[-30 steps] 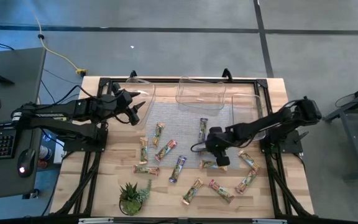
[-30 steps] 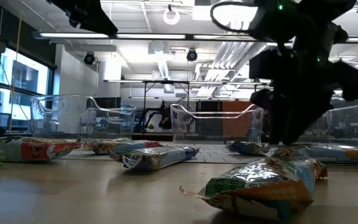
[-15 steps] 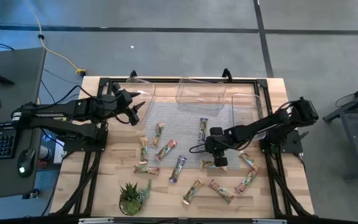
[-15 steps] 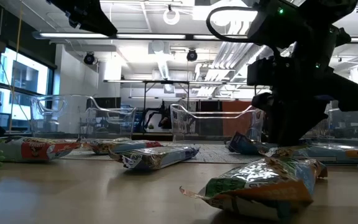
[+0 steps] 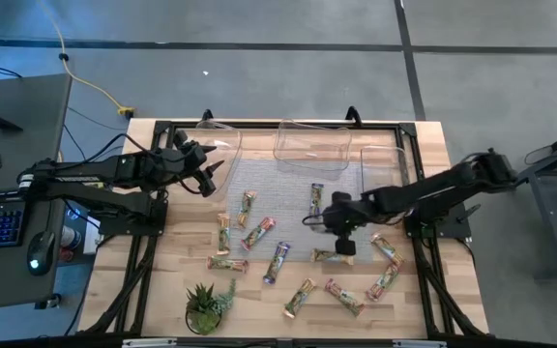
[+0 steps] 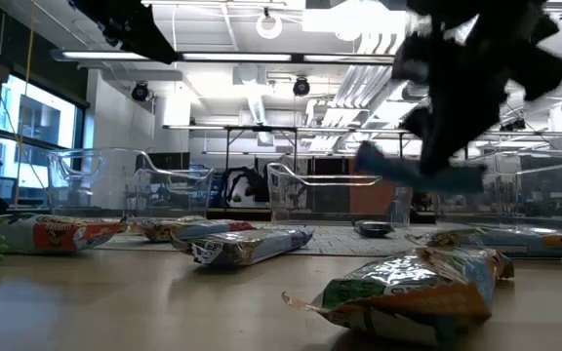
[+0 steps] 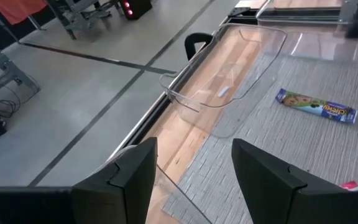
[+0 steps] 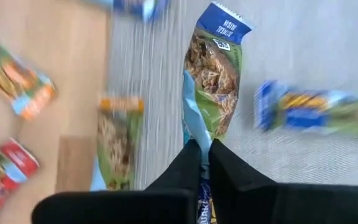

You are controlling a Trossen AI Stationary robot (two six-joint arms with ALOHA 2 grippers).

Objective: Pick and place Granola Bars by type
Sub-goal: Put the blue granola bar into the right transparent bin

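Bright ceiling strip lights; the moving right arm point(image 6: 476, 88) blurs.

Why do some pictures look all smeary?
In the low view the right gripper and the blue bar it holds are streaked with motion blur; in the right wrist view the other bars around it smear too; the left wrist view and high view look crisp.

held bar point(image 8: 213, 81): blue and green wrapper
right claw point(image 8: 204, 163): black
mat point(image 5: 278, 188): grey woven
desk point(image 5: 162, 280): pale wood
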